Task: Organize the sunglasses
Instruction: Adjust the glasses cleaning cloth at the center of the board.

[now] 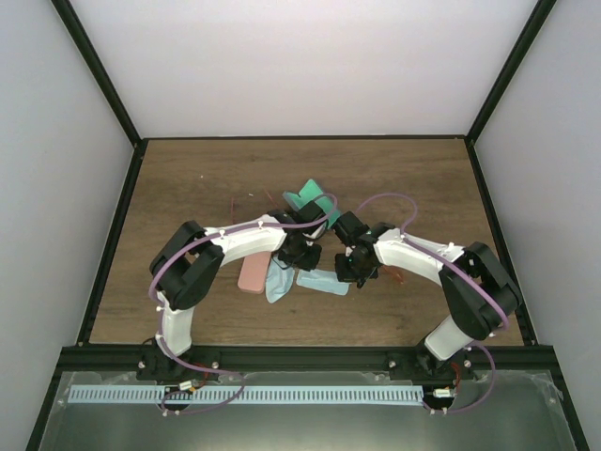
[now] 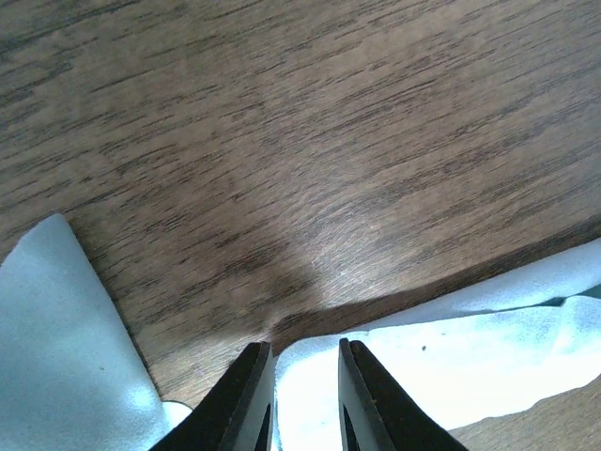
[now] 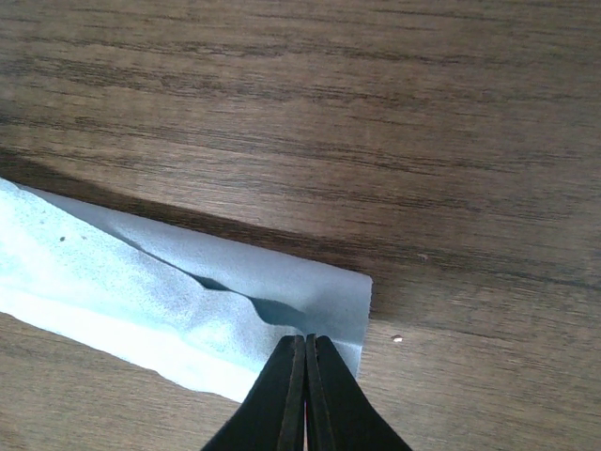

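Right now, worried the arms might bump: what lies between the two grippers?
A light blue cloth, seen in the top view. The right gripper is shut on its edge; the left gripper stands open.

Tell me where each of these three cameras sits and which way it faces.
Top external: above and behind the bases, looking down on the wooden table; both arms, left end effector and right end effector show.
Left wrist: on the left arm, facing down at light blue cloths; parted fingers show.
Right wrist: on the right arm, facing down at a folded light blue cloth; closed fingers show.
Both wrist views share wood grain and blue cloth.
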